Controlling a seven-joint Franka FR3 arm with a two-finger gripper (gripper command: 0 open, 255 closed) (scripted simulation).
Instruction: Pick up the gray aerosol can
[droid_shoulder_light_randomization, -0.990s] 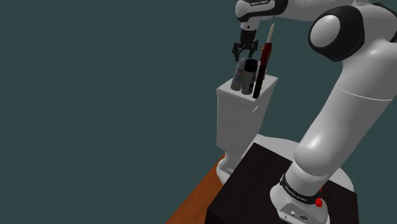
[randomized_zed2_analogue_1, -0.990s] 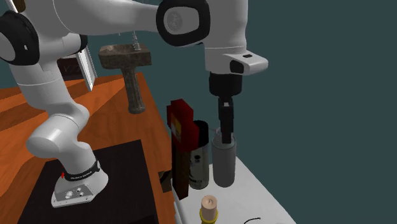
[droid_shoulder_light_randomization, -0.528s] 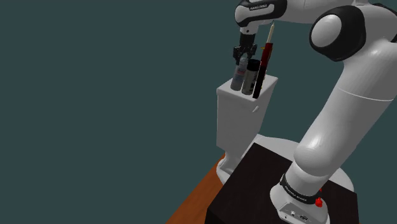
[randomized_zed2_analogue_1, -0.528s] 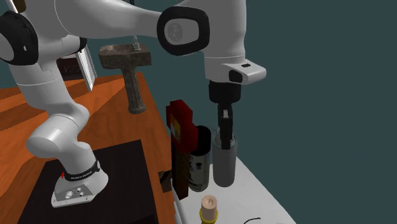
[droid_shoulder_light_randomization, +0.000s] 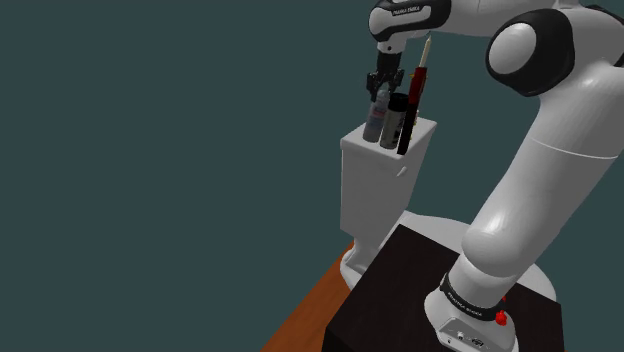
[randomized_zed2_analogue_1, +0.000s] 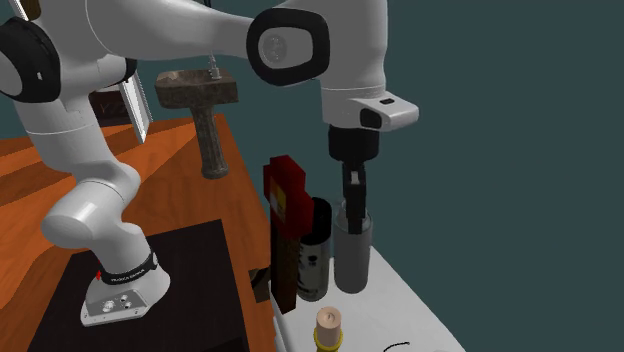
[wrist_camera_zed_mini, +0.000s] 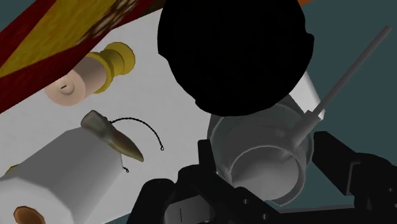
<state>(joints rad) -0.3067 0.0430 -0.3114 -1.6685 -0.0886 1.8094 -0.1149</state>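
Observation:
The gray aerosol can (randomized_zed2_analogue_1: 352, 258) stands upright on a white toilet tank (droid_shoulder_light_randomization: 378, 190), at the end nearest the shoulder view's left. My black gripper (randomized_zed2_analogue_1: 354, 207) comes straight down from above and is shut on the can's top. In the wrist view the two fingers (wrist_camera_zed_mini: 208, 160) clasp the can's pale cap (wrist_camera_zed_mini: 267, 164) from both sides. In the shoulder view the gripper (droid_shoulder_light_randomization: 383, 89) sits on top of the gray can (droid_shoulder_light_randomization: 375, 122). The can's base still rests on the tank lid.
A black can (randomized_zed2_analogue_1: 316, 255) stands right beside the gray one, and a tall red box (randomized_zed2_analogue_1: 284, 225) behind that. A small yellow-capped bottle (wrist_camera_zed_mini: 89, 71) and a white roll with a claw pendant (wrist_camera_zed_mini: 116, 137) lie on the lid. The black stand (droid_shoulder_light_randomization: 420, 290) sits on an orange floor.
A second ago the fingers stood apart around the can's top; they have closed on it. The arm has come down a little and the can has stayed in place since.

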